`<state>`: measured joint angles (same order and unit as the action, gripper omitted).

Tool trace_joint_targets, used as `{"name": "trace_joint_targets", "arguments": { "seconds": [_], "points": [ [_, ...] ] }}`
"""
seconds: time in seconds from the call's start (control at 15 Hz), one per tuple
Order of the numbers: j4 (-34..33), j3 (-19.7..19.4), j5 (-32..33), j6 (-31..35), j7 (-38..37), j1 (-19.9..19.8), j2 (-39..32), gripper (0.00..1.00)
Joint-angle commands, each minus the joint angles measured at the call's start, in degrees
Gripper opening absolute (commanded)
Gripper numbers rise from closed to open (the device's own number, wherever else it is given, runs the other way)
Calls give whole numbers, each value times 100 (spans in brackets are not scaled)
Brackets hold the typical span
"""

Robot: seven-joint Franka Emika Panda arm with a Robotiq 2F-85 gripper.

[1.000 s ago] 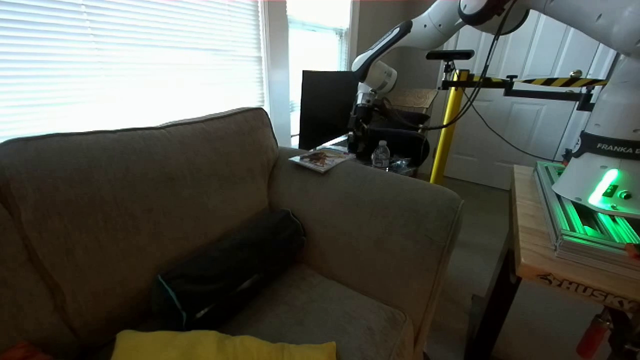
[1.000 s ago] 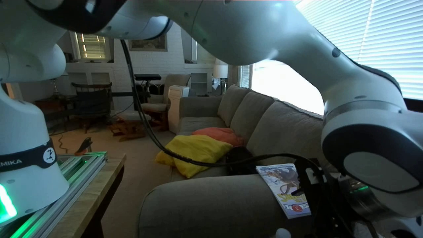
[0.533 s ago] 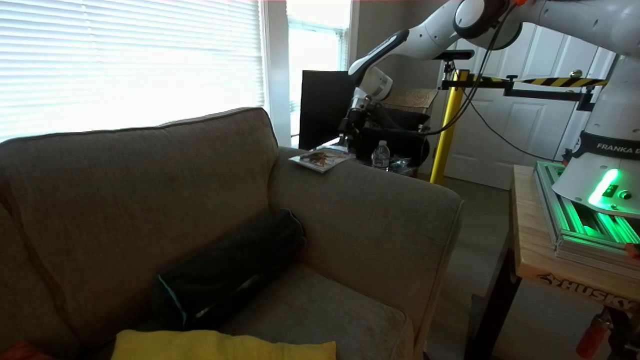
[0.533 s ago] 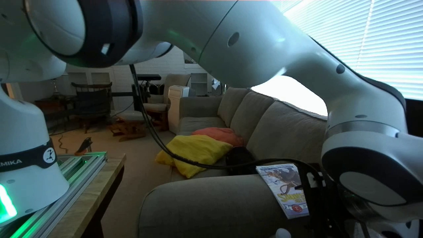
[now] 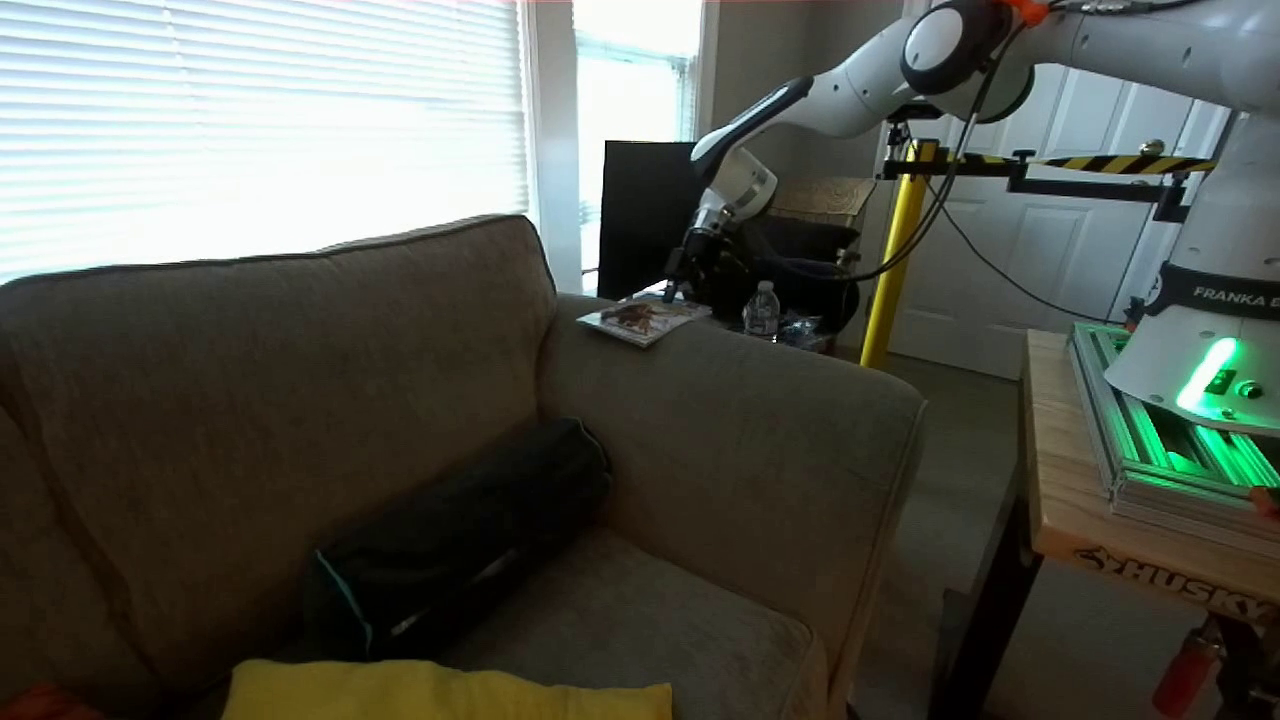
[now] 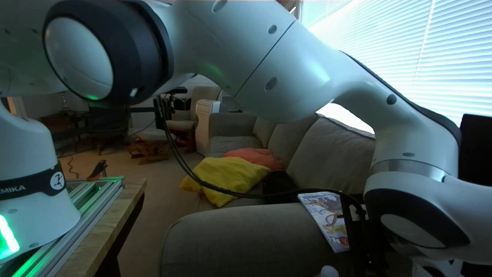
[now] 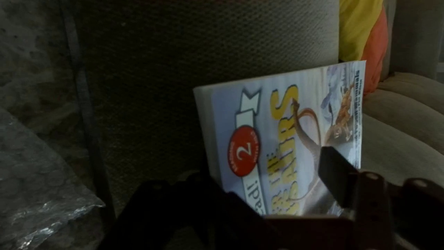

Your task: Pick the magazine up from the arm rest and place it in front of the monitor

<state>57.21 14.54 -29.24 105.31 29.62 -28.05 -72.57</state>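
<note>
The magazine [image 5: 645,318] lies flat on the arm rest [image 5: 740,385], near the sofa back. It also shows on the arm rest [image 6: 246,238] in an exterior view, the magazine [image 6: 323,215] partly covered by the gripper and cable. My gripper [image 5: 672,292] is at its far edge. In the wrist view the gripper [image 7: 265,156] is open, one dark finger by the spine edge of the magazine [image 7: 277,139] and the other over its cover. I cannot tell whether they touch it. The monitor [image 5: 645,215] stands dark behind the arm rest, and at the right edge [image 6: 476,150].
A water bottle [image 5: 761,312] stands beside the arm rest, close to the gripper. Clear plastic wrap [image 7: 38,187] lies on the surface beyond. The sofa back [image 5: 300,420] rises next to the magazine. A black cable [image 6: 230,190] hangs from the arm across the sofa.
My gripper has moved down and over the magazine's far edge, leftward in an exterior view. The arm has lowered and tilted. The magazine has not moved.
</note>
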Motion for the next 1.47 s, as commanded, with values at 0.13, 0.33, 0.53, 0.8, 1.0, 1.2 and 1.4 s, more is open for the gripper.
{"name": "trace_joint_targets", "arguments": {
  "seconds": [0.13, 0.33, 0.53, 0.8, 1.0, 1.2, 1.4],
  "points": [
    [-239, 132, -153, 9, 76, -216, -89, 32],
    [-238, 156, -138, 69, 70, -296, -8, 12],
    [-260, 179, -112, 91, 50, -351, 39, 0],
    [69, 115, 24, 83, 41, -323, 381, 0],
    [508, 32, 103, 154, 6, -312, 842, 1],
    [142, 55, 36, 47, 2, -286, 617, 4],
    [342, 4, 37, 59, 1, -287, 824, 4]
  ]
}}
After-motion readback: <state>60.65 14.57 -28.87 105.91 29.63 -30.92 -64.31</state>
